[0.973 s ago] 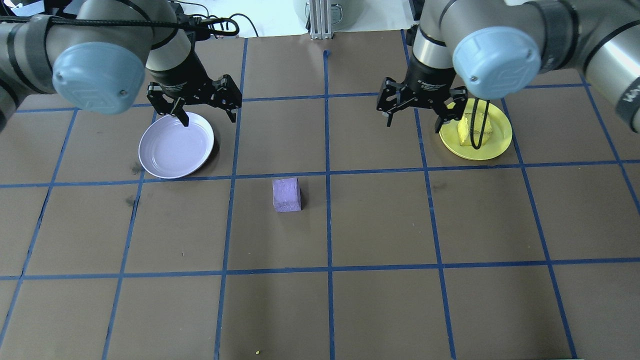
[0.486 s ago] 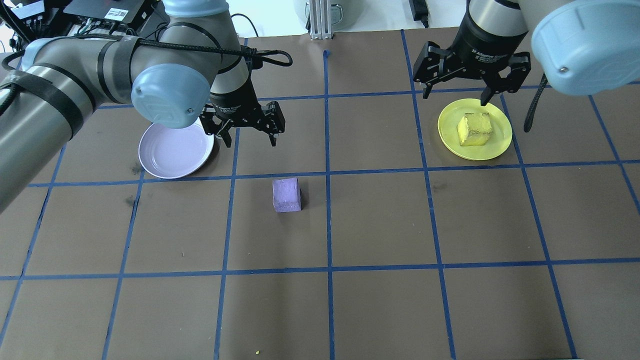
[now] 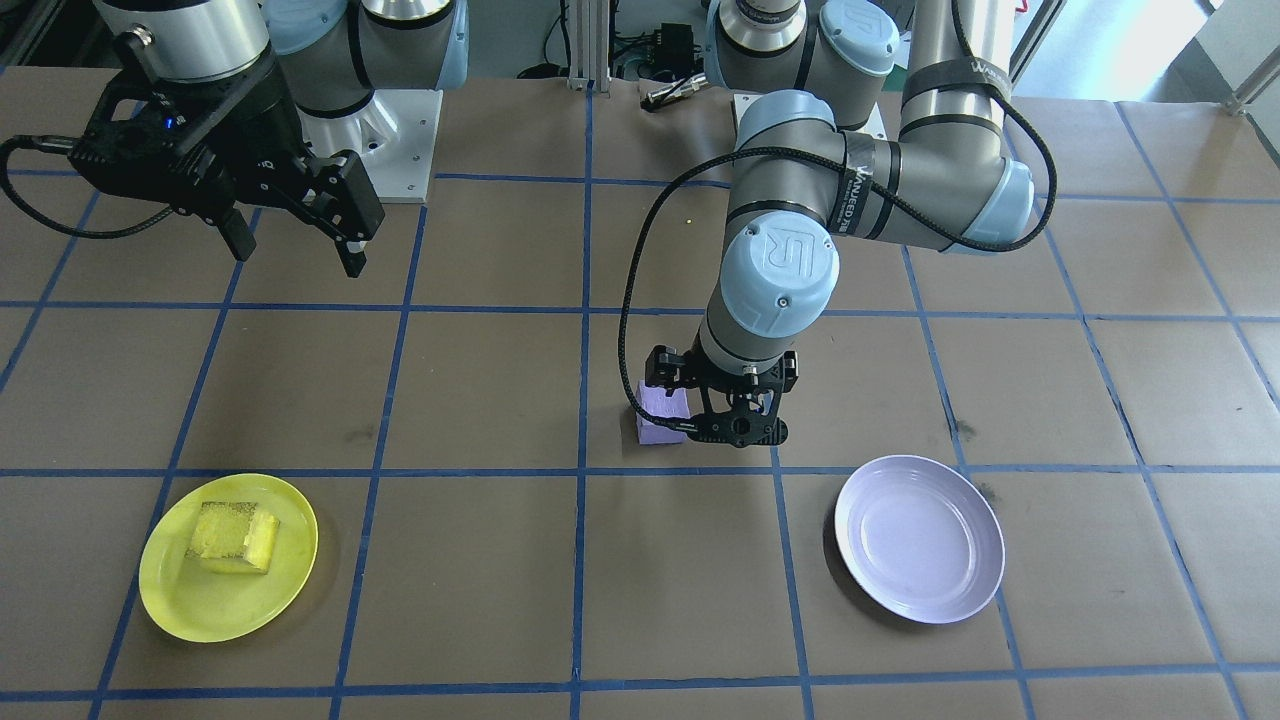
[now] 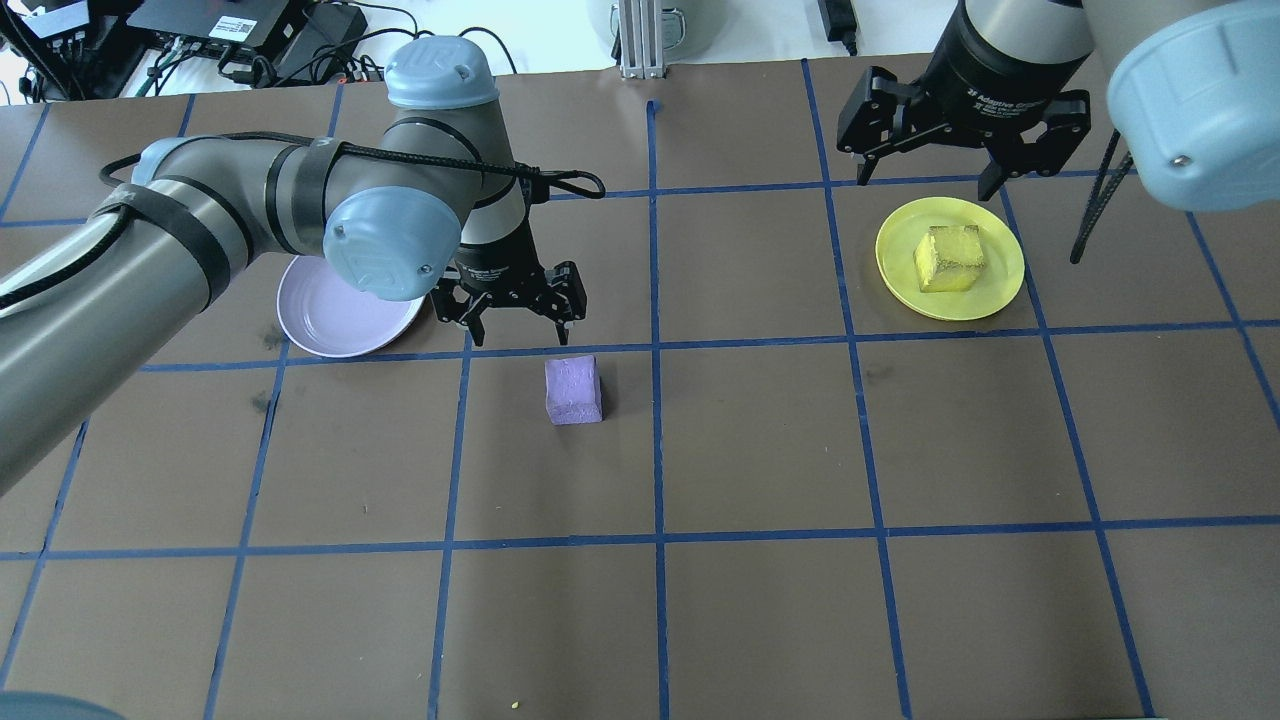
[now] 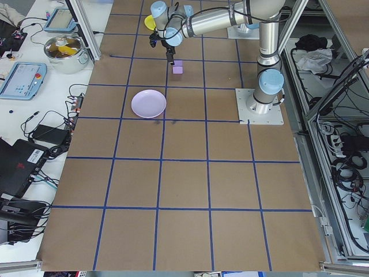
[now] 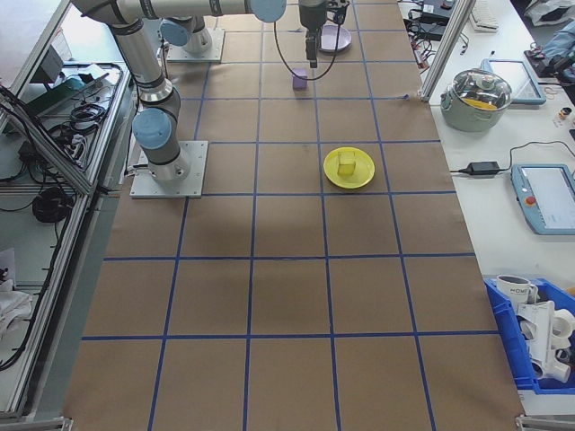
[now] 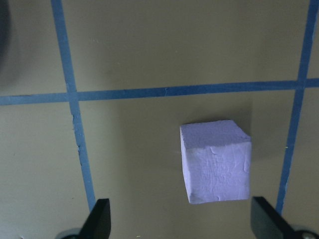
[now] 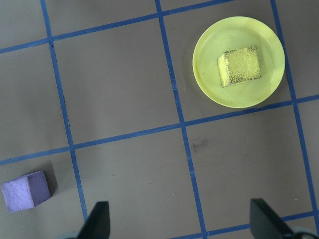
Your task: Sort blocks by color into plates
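The purple block [image 4: 574, 390] [image 3: 660, 415] [image 8: 25, 191] stands alone on the brown table near its middle. My left gripper [image 4: 522, 335] [image 3: 735, 432] is open and hangs low beside the block. In the left wrist view the block [image 7: 215, 162] lies ahead of the left gripper [image 7: 182, 219], toward its right finger. Close to the left arm's elbow sits the lavender plate [image 4: 330, 325] [image 3: 920, 540] with nothing in it. The yellow block [image 4: 950, 258] [image 3: 235, 535] rests in the yellow plate [image 4: 990, 290] [image 3: 200, 600]. My right gripper [image 4: 925, 180] [image 3: 298, 255] hangs open and high, just off that plate's edge.
Blue tape lines divide the table [image 4: 760, 450] into squares. An aluminium post [image 4: 640, 40] stands at the table's edge between the two arms. A side bench with a pot [image 6: 481, 94] and a tablet [image 6: 548, 197] runs along the right end.
My left gripper swung from over the lavender plate toward the purple block and came lower. My right gripper drew back from over the yellow plate, where the yellow block stays.
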